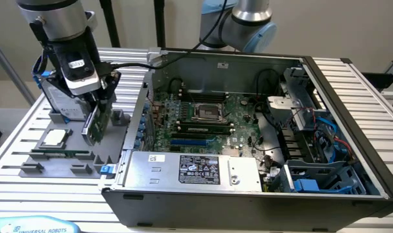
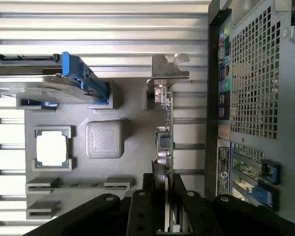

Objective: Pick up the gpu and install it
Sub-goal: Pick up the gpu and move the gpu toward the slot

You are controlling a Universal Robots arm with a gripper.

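Observation:
The gpu (image 1: 95,124) hangs on edge, a thin green and black card, just above the grey parts tray (image 1: 67,167) at the exterior view's left. My gripper (image 1: 97,99) is shut on its upper edge. In the wrist view the gpu (image 2: 165,132) shows edge-on, its silver bracket (image 2: 170,66) at the far end, and my gripper (image 2: 165,214) clamps it between dark fingers (image 2: 142,209). The card is beside the outer wall of the open PC case (image 1: 326,97), outside it. The motherboard (image 1: 206,119) lies inside with a blue slot (image 1: 193,142).
On the tray stand a silver hard drive in a blue frame (image 1: 56,97), a square CPU chip (image 1: 55,138) and a memory stick (image 1: 60,154). The case's power supply (image 1: 190,170) and drive cage (image 1: 313,179) fill its near side. The case's perforated rear (image 2: 255,98) is close by.

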